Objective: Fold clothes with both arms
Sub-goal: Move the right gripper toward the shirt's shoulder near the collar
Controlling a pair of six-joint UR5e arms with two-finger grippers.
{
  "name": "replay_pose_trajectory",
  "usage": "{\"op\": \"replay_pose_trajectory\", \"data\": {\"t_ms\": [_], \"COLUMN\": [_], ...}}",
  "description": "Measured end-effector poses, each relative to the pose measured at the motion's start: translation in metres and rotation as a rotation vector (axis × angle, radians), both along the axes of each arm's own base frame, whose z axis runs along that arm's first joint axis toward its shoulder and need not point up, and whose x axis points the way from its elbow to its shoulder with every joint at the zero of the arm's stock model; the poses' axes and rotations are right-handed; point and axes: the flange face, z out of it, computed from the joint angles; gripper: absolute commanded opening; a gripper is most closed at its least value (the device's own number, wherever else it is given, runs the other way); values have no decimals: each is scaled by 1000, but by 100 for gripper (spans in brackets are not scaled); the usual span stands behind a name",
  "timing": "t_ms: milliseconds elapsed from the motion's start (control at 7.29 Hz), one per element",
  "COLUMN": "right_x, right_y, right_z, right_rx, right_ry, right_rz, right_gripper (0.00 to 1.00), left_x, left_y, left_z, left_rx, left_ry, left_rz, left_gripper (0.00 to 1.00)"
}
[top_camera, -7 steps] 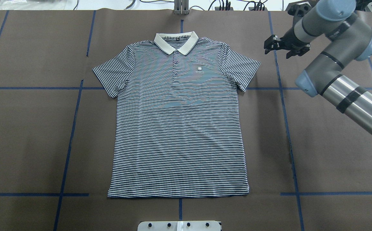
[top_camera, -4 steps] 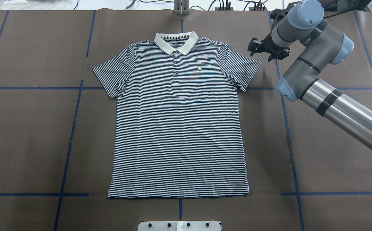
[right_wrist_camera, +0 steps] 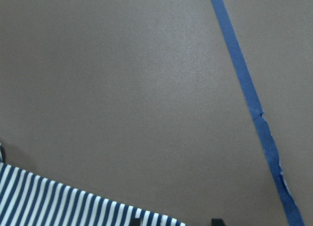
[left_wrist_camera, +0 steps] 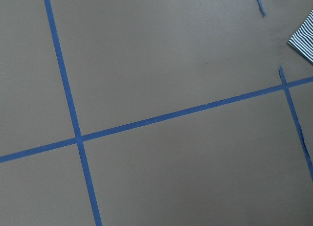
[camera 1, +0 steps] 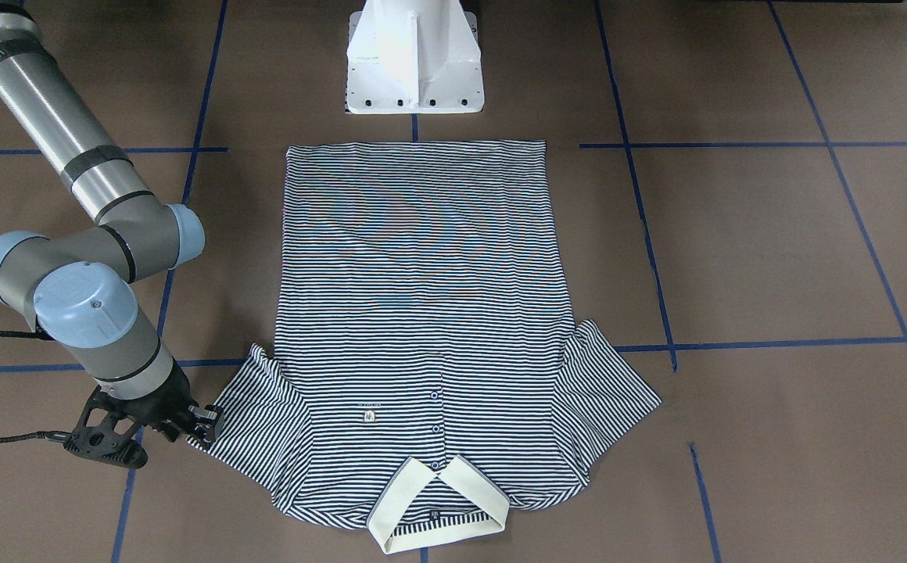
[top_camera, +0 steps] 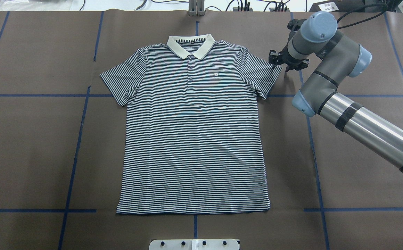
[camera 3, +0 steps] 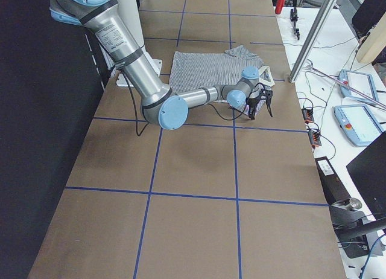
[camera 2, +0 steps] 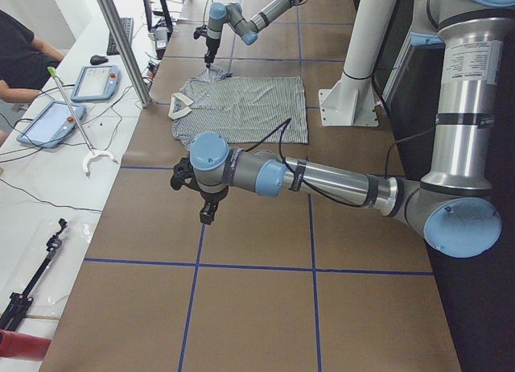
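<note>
1. We see the polo shirt lying flat and face up in the middle of the worktop. Its cream collar is at the side away from the robot, and its hem is near the white pedestal base. Both sleeves are spread out.
2. The right arm reaches across the worktop. Its right fingers point down at the outer edge of the sleeve on the robot's right. We read them as spread apart and gripping nothing.
3. In the right wrist view we find only a striped corner of that sleeve at the lower left, bare brown surface and one blue tape line.
4. The left arm stretches high over bare worktop, well apart from the shirt.
5. The left fingers point down. We see them only from the side, so we cannot tell whether they are released or clenched.
</note>
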Motion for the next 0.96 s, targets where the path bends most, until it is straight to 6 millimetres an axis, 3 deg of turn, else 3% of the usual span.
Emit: {"op": "replay_pose_trajectory", "data": {"t_ms": [412,549,824,961], "right_x": [-1,1,-4,-21], "right_y": [0,1,17,31], "right_z": [-1,-13,-63,-92], "right_rx": [1,15,62,61], "right_ry": [-2,-18,-88,-133], "right_rz": [-2,-4,-11,-7], "right_gripper": [0,0,0,0], "left_x": [0,0,1,1], "left_y": [0,-1,-1,-1], "left_z": [-1,0,1,1], "left_rx": [2,1,4,8], "left_ry": [0,-1,-1,-1], "left_rz": [0,1,1,1], "left_gripper": [100,100,100,100]}}
